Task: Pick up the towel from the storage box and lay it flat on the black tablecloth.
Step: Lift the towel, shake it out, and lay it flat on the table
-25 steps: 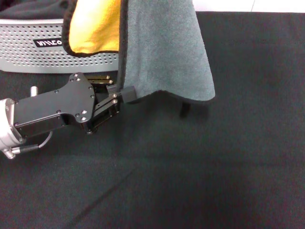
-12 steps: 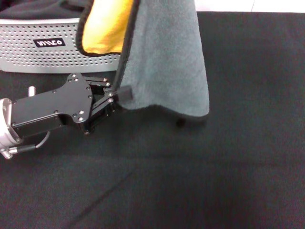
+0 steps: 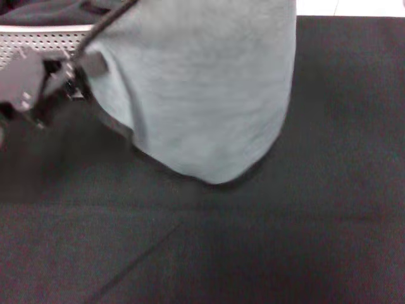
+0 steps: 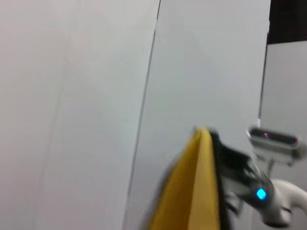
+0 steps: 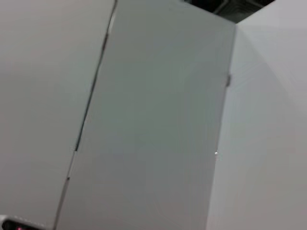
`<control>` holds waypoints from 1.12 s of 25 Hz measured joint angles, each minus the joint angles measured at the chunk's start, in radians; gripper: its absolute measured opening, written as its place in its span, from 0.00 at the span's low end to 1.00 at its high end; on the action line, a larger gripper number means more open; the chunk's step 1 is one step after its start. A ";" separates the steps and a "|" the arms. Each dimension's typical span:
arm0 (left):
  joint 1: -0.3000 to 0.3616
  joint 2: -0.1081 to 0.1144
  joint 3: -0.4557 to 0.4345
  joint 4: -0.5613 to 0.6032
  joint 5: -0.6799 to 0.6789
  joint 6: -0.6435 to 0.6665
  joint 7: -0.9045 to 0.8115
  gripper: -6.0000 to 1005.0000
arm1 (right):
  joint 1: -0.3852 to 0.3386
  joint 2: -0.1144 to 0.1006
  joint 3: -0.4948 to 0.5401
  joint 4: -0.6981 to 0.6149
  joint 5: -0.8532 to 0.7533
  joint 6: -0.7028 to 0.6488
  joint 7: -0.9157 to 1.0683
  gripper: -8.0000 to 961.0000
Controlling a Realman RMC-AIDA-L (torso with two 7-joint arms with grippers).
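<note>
The towel (image 3: 202, 95) hangs in the air above the black tablecloth (image 3: 285, 240), with its grey-teal face toward the head view and its top out of frame. Its lowest point is just above the cloth. My left gripper (image 3: 88, 66) is at the upper left, in front of the storage box (image 3: 38, 39), and is shut on the towel's black-edged side. The left wrist view shows the towel's orange-yellow face (image 4: 192, 191) close to the camera. My right gripper is out of view; the right wrist view shows only pale walls.
The tablecloth stretches wide in front of and to the right of the towel. A faint crease (image 3: 139, 259) runs across its near left part. A white strip of floor or wall (image 3: 354, 6) shows beyond the cloth's far edge.
My left gripper has moved up and to the left with the towel's edge in it. The towel now spreads wider and nearer, and its yellow face has left the head view.
</note>
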 joint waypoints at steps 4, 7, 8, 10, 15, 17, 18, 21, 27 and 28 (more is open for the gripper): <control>-0.012 0.004 -0.025 0.066 -0.015 0.001 -0.038 0.03 | -0.034 0.000 0.026 0.040 0.002 -0.025 0.001 0.01; -0.049 0.009 -0.027 0.078 -0.004 -0.005 -0.050 0.03 | -0.042 -0.004 0.033 0.098 0.002 -0.027 -0.003 0.01; -0.066 0.011 -0.028 0.077 0.004 -0.010 -0.052 0.03 | -0.040 -0.006 0.040 0.119 0.002 -0.032 -0.008 0.01; -0.097 0.014 -0.028 0.076 0.019 -0.026 -0.053 0.03 | -0.036 -0.006 0.055 0.150 0.002 -0.044 -0.018 0.01; -0.156 0.025 -0.029 0.081 0.046 -0.084 -0.053 0.03 | -0.025 -0.013 0.080 0.212 -0.003 -0.053 -0.038 0.01; -0.174 0.034 -0.029 0.081 0.062 -0.107 -0.050 0.03 | -0.016 -0.020 0.080 0.251 -0.005 -0.057 -0.048 0.01; -0.180 0.037 -0.029 0.081 0.073 -0.119 -0.049 0.03 | -0.012 -0.023 0.078 0.275 -0.008 -0.059 -0.053 0.01; -0.191 0.044 -0.029 0.080 0.102 -0.132 -0.046 0.03 | -0.006 -0.029 0.076 0.343 -0.028 -0.065 -0.066 0.01; -0.176 0.053 -0.022 0.074 0.226 -0.095 -0.052 0.03 | -0.039 -0.019 0.071 0.498 -0.074 -0.129 -0.104 0.01; -0.168 0.052 -0.022 0.074 0.255 -0.074 -0.050 0.03 | -0.047 -0.013 0.070 0.530 -0.093 -0.141 -0.113 0.01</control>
